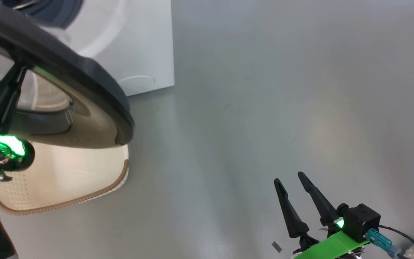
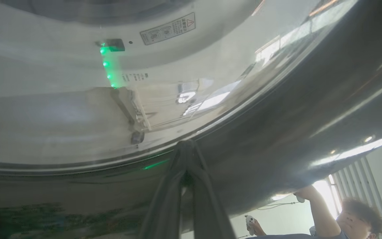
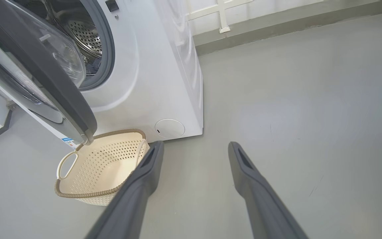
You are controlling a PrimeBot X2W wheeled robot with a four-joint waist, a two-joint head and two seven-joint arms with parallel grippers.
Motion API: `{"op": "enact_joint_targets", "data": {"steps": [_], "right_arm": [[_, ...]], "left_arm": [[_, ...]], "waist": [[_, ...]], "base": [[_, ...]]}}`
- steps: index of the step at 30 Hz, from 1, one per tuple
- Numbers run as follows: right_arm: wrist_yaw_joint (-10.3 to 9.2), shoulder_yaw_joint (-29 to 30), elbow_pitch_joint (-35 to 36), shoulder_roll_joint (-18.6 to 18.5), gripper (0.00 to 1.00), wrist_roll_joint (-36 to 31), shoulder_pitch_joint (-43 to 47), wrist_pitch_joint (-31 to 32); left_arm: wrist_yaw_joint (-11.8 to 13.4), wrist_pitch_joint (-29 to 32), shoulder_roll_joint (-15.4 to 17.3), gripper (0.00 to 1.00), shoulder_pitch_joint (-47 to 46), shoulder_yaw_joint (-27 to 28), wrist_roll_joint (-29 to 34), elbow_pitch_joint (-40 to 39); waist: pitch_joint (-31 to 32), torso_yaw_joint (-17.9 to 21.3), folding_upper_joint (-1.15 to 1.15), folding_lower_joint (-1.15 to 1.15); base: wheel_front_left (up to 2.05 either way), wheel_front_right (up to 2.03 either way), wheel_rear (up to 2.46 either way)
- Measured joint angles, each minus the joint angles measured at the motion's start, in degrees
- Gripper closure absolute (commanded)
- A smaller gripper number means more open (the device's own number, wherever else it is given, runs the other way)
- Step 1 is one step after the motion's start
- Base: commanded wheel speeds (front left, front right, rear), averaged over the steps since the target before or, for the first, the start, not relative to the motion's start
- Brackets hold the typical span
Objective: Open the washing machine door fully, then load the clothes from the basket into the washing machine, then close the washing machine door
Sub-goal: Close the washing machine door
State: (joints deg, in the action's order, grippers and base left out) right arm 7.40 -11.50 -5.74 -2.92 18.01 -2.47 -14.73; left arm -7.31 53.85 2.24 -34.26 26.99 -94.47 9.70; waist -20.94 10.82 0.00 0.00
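The washing machine door (image 1: 84,75) stands partly open, its dark rim and glass bowl hanging over the basket (image 1: 67,172). My left gripper (image 1: 20,70) is shut, with its tips against the door's glossy outer face (image 2: 277,116); in the left wrist view its gripper (image 2: 186,144) shows both fingers pressed together. My right gripper (image 1: 289,178) hovers open over the floor, well right of the washing machine (image 1: 131,43). In the right wrist view that gripper (image 3: 196,146) points toward the washing machine (image 3: 164,83) and the basket (image 3: 101,166), whose inside looks bare. Some dark blue clothing shows inside the drum.
Grey floor (image 3: 293,99) spreads to the right of the machine. A round white cap (image 3: 169,128) sits low on the washer's front. The steel drum (image 3: 85,36) shows behind the door (image 3: 61,96). A person (image 2: 343,219) holding a white controller (image 2: 250,221) is beyond the door.
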Motion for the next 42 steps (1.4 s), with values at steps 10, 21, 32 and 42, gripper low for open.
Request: {"op": "enact_joint_targets", "data": {"steps": [10,21,32,42], "right_arm": [[0.0,0.9,-2.7,0.0,0.0,0.0,0.0,0.0],[0.0,1.3,-5.1,0.0,0.0,0.0,0.0,0.0],[0.0,1.9,-5.9,0.0,0.0,0.1,0.0,0.0],[0.0,2.5,-5.9,0.0,0.0,0.3,0.2,0.0]], "left_arm": [[0.0,-2.1,-1.1,1.0,3.8,0.4,1.1,0.2],[0.0,-8.4,-1.1,1.0,11.8,-1.5,2.9,-2.3],[0.0,-21.0,-1.1,0.0,19.6,-4.1,3.8,-6.8],[0.0,-36.1,-0.9,0.0,25.6,-6.1,11.8,-13.8]], "waist": [[4.5,-3.0,0.0,0.0],[9.2,-6.7,0.0,0.0],[12.4,-9.3,0.0,0.0],[14.9,-10.1,0.0,0.0]], "base": [[0.0,0.0,0.0],[0.0,0.0,0.0],[0.0,0.0,0.0],[0.0,0.0,0.0]]}}
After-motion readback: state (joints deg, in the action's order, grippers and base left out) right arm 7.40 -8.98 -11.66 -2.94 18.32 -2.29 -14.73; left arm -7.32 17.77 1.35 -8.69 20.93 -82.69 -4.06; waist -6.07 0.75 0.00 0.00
